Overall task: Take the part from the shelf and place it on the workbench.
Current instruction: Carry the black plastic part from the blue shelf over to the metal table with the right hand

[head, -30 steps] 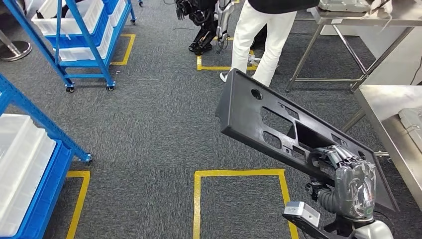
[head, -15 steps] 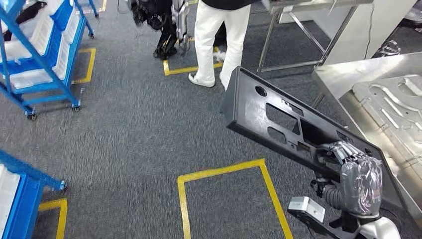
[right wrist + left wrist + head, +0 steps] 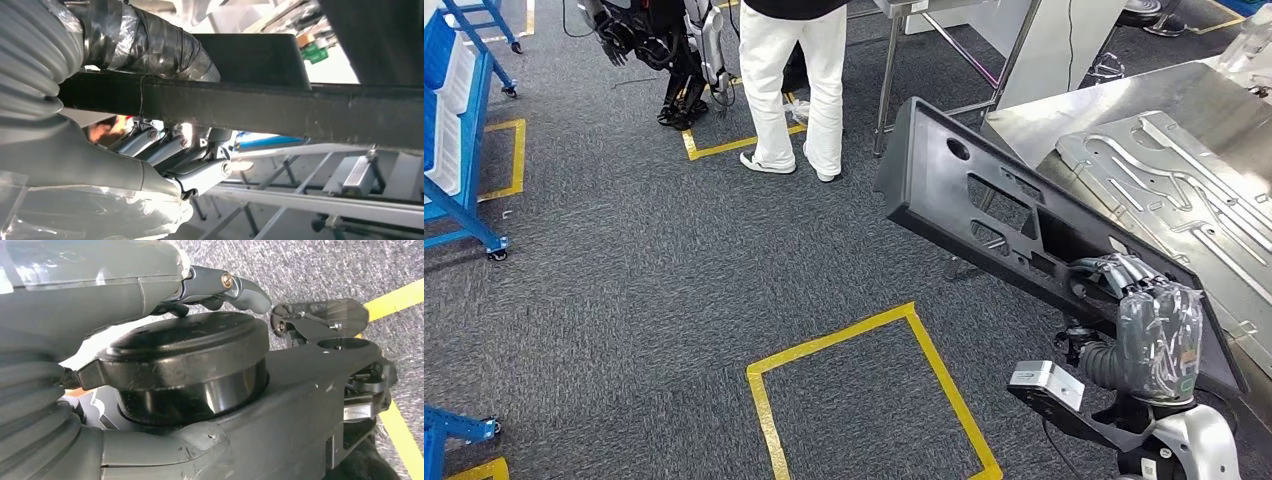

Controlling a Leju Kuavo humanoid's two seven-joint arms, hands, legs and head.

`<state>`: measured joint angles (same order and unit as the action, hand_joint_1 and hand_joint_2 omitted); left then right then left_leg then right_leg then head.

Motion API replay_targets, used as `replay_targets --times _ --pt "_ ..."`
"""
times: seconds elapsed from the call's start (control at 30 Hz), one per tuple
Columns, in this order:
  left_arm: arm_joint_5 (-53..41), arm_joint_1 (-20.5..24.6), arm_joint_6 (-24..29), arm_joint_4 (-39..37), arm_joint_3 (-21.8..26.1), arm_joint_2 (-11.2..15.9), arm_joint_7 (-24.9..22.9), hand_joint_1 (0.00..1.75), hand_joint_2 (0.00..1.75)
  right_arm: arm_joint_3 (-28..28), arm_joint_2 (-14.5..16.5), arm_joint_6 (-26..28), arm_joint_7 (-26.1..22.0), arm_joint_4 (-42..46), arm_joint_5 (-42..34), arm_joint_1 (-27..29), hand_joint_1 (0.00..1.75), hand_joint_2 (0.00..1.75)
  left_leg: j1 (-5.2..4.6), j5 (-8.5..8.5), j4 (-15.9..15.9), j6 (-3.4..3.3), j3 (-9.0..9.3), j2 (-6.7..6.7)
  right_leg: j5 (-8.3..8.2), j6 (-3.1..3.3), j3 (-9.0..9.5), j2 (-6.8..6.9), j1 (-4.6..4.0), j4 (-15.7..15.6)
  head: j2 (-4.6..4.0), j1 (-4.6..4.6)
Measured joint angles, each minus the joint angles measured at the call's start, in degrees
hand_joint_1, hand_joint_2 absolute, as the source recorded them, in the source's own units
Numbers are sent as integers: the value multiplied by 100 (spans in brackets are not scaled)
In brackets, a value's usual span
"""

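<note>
Grey carpet floor (image 3: 624,280), marked with yellow tape squares (image 3: 864,390). Steel workbench (image 3: 1064,115) at the right, cut off by the frame edge, bearing a pressed metal panel (image 3: 1184,200) with raised ribs. Blue shelf rack (image 3: 459,150) on castors at the left edge, only partly in frame; another blue frame corner (image 3: 449,435) at the lower left. Person in white trousers (image 3: 794,80) standing near a second steel table (image 3: 924,10), visible from the waist down. Dark legged robot (image 3: 664,50) beside that person, upper body cut off.

Black plastic part (image 3: 984,215), long and flat with several cut-outs, carried tilted in the air, far end raised toward the person, near end low. Right end overlapping the workbench edge in the head view; contact with the bench cannot be determined.

Right hand (image 3: 1149,335), wrapped in clear film, grasping the part's lower edge, fingers (image 3: 1124,270) hooked through a cut-out. In the right wrist view, same hand (image 3: 150,165) clamped around the part's dark edge (image 3: 250,105), thumb on one face, fingers (image 3: 200,175) on the other; background bright and blurred.

Left hand (image 3: 125,295) seen in the left wrist view, close to dark robot body parts; fingers (image 3: 235,287) bent forward, thumb side hidden. Hand open, holding nothing.
</note>
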<state>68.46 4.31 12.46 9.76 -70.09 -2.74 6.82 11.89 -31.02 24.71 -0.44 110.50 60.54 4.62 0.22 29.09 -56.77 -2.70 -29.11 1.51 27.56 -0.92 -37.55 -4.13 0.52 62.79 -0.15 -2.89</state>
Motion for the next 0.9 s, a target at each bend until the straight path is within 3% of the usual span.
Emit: replay_targets --times 0.03,0.07,0.13,0.17,0.2,0.27,0.33,0.4,0.47,0.53,0.6,0.63,0.67,0.7,0.77,0.8,0.87,0.9 --pt "5 -8 4 -2 7 0 0 0 175 -26 -3 -4 3 -3 -8 -15 175 175 -12 -2 11 -14 8 -75 159 -27 -150 197 -2 312 0 4" --pt "9 -14 6 -4 13 -1 0 0 175 -45 -6 -11 6 -9 -13 -27 175 175 -19 4 13 -23 10 -157 319 -55 -339 305 10 686 0 5" --pt "13 -21 8 -9 19 -1 0 0 175 -61 -4 -30 9 -23 -22 -26 175 175 -28 31 11 -22 23 -320 416 -98 -593 381 44 1161 0 5" --pt "13 -23 10 -11 21 -1 0 0 175 -68 -4 -38 10 -27 -25 -24 175 175 -28 52 11 -14 42 -401 309 -110 -566 403 58 1099 0 5" --pt "13 -25 13 -14 21 -2 -1 0 175 -78 -4 -44 11 -28 -27 -23 175 175 -27 78 11 -3 72 -474 117 -115 -420 452 68 814 0 5" --pt "12 -35 18 -21 21 -3 -3 0 175 -105 -2 -52 12 -29 -28 -34 175 175 -42 145 7 39 138 -606 -182 -96 -23 718 33 54 0 6" --pt "10 -44 21 -32 21 -4 -13 0 175 -126 3 -73 12 -31 -28 -53 175 175 -73 210 10 98 176 -726 -218 -27 157 903 -39 -305 0 4" --pt "1 -38 16 -39 21 -7 -35 0 175 -134 7 -98 6 -31 -28 -68 175 175 -90 262 31 156 228 -859 -184 55 158 795 -62 -320 0 1" --pt "-19 -27 1 -40 22 -7 -68 0 175 -138 12 -130 -9 -33 -28 -113 175 175 -75 382 -89 209 240 -704 -182 130 189 646 -33 -359 0 1" --pt "-37 -1 -23 -41 23 -9 -95 0 175 -131 29 -179 -30 -43 -29 -217 175 175 -53 685 -655 234 -8 -354 -186 198 224 514 -4 -387 0 1" --pt "-42 47 -43 -41 28 -12 -107 0 175 -119 50 -213 -45 -65 -38 -302 175 175 -61 984 -1441 236 -414 -213 -175 234 244 378 -9 -385 0 0" --pt "-41 66 -49 -41 30 -12 -111 0 175 -111 58 -221 -48 -79 -46 -321 175 175 -71 992 -1658 230 -544 -196 -167 241 260 299 -16 -383 0 0" --pt "-41 80 -52 -41 32 -12 -119 0 175 -102 68 -228 -49 -92 -56 -336 175 175 -77 878 -1663 216 -580 -185 -159 244 279 216 -24 -380 0 0" --pt "-40 82 -53 -41 32 -12 -127 0 175 -93 76 -233 -50 -102 -64 -351 175 175 -80 651 -1442 195 -522 -159 -150 243 299 126 -29 -375 0 0" --pt "-40 58 -54 -42 33 -12 -143 0 175 -82 88 -238 -50 -116 -72 -381 175 175 -76 166 -706 147 -291 40 -135 224 313 -39 -33 -356 0 1" --pt "-39 46 -55 -42 33 -12 -150 0 175 -75 92 -238 -50 -122 -73 -396 175 175 -68 43 -393 130 -194 155 -136 206 295 -114 -31 -340 0 2" --pt "-34 41 -68 -43 36 -14 -168 0 175 -60 98 -241 -52 -133 -81 -416 175 175 -70 30 -149 103 -114 261 -162 146 235 -247 -11 -330 0 2" --pt "-32 47 -81 -43 37 -17 -184 0 175 -55 100 -245 -54 -139 -86 -422 175 175 -68 30 -96 82 -90 212 -181 110 210 -313 -4 -338 0 2"
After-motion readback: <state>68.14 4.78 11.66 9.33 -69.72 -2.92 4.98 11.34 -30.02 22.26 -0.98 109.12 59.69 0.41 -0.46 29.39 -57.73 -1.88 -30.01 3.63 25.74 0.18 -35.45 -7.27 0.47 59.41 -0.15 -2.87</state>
